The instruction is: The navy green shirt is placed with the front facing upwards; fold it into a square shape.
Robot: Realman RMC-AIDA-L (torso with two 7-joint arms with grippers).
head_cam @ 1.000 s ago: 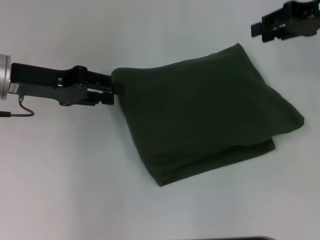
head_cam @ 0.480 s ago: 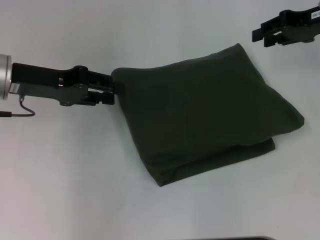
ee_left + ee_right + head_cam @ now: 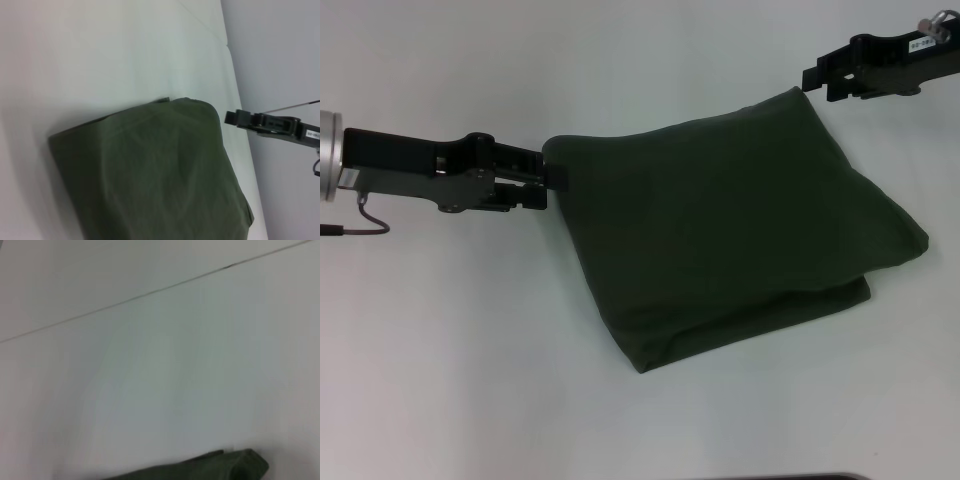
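The navy green shirt (image 3: 730, 230) lies folded into a rough square on the white table, plain cloth up, with no lettering showing. My left gripper (image 3: 553, 177) reaches in from the left and is part open at the shirt's far left corner. At the upper right, my right gripper (image 3: 815, 84) hovers open just beside the shirt's far right corner, apart from the cloth. The left wrist view shows the shirt (image 3: 150, 175) close up and the right gripper (image 3: 231, 118) beyond its corner. Only a sliver of the shirt (image 3: 225, 467) shows in the right wrist view.
A white table (image 3: 470, 350) spreads around the shirt on all sides. A dark strip (image 3: 810, 477) shows at the near edge. A thin cable (image 3: 365, 225) hangs under the left arm.
The right gripper has moved left, closing in on the shirt's far right corner. The left gripper and the shirt have stayed still.
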